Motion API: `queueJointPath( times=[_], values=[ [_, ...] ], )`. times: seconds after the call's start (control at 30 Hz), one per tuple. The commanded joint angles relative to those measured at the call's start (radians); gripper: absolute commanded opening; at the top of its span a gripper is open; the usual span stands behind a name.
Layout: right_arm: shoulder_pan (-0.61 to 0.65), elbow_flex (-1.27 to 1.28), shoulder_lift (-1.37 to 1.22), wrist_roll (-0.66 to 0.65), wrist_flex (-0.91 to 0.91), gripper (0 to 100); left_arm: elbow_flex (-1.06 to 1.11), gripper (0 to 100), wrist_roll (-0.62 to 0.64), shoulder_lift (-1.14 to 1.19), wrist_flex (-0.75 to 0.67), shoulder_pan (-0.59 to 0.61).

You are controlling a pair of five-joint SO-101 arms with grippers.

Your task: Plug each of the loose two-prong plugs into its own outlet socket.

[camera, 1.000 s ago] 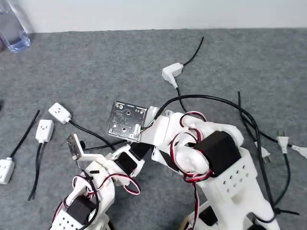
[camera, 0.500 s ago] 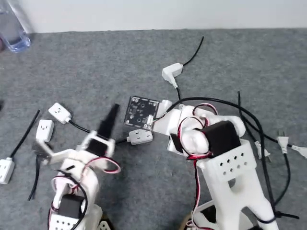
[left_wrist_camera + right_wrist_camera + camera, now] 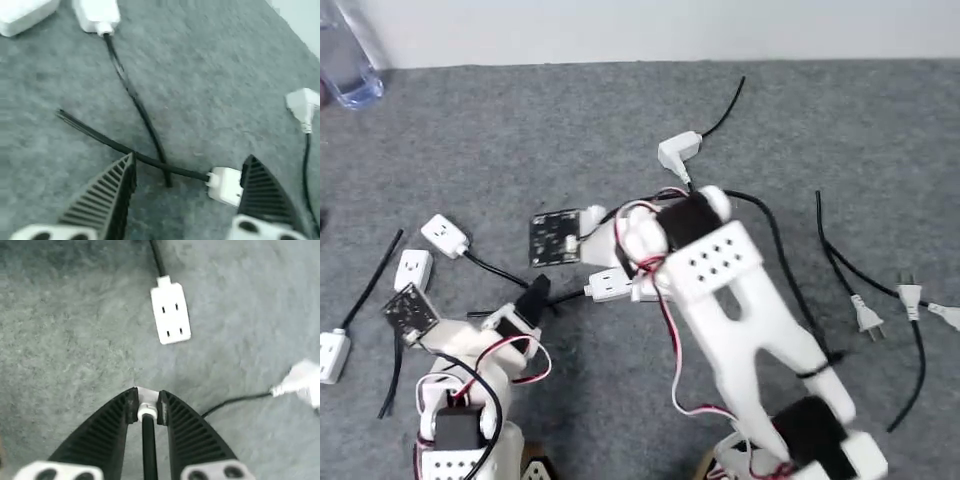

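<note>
So the right gripper [image 3: 145, 397] is clenched on a plug [image 3: 145, 410]. Only its white collar and black cord show between the fingers, and I can't see the prongs. It sits over the middle of the table [image 3: 470, 130]. Right ahead of the tips is the middle socket [image 3: 170, 315], slots up, near but not touching. There's bare grey mat on both sides of that socket. The angled plug [image 3: 680, 152] lies off toward the far edge, well apart from it.

The left gripper [image 3: 190, 159] is spread wide and released, with nothing in it, over the left half near the near edge. The middle socket's cord [image 3: 187, 173] runs across the gap between its fingers, and a second cord [image 3: 137, 106] crosses it right there, so that's the cramped bit. In the wrist view the socket body shows just beside one fingertip. From above there's a gap between gripper and socket.

Toward the left edge, socket one [image 3: 445, 235] and socket two [image 3: 412, 272] lie close together. Socket three [image 3: 332, 355] is right at the edge.

Near the right edge, loose plug one [image 3: 867, 318] and loose plug two [image 3: 910, 295] lie among looping black cords, well apart from both grippers.

A wide stretch of bare mat runs along the far edge, with a clear bottle [image 3: 345, 60] in the far left corner.
</note>
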State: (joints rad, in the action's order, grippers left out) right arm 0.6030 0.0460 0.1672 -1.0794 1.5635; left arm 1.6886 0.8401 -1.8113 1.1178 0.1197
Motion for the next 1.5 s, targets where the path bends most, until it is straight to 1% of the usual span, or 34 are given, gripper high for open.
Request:
queueJointPath(
  times=[0.0, 0.23, 0.47, 0.63, 0.8, 0.93, 1.07, 1.23, 1.47],
  values=[
    [0.012, -0.069, -0.068, -0.063, -0.001, 0.8, -0.005, 32, -0.015, -0.009, 0.002, 0.044],
    [0.010, -0.069, -0.216, -0.175, -0.093, 0.8, -0.005, 32, -0.015, -0.009, 0.003, 0.051],
    [0.012, -0.075, -0.248, -0.252, -0.171, 0.8, -0.005, 32, -0.015, -0.009, 0.003, 0.051],
    [0.030, -0.153, -0.289, -0.256, -0.168, 0.8, -0.005, 32, -0.015, -0.009, 0.003, 0.051],
    [0.067, -0.218, -0.383, -0.256, -0.170, 0.8, -0.005, 32, -0.015, -0.009, 0.003, 0.049],
    [0.070, -0.272, -0.444, -0.270, -0.168, 0.8, -0.005, 32, -0.015, -0.009, 0.003, 0.049],
    [0.067, -0.278, -0.460, -0.278, -0.168, 0.8, -0.005, 32, -0.015, -0.009, 0.003, 0.049],
    [0.064, -0.278, -0.469, -0.327, -0.154, 0.8, -0.005, 32, -0.015, -0.009, 0.003, 0.049],
    [0.053, -0.273, -0.472, -0.333, -0.160, 0.9, -0.005, 32, -0.015, -0.009, 0.003, 0.049]
  ],
)
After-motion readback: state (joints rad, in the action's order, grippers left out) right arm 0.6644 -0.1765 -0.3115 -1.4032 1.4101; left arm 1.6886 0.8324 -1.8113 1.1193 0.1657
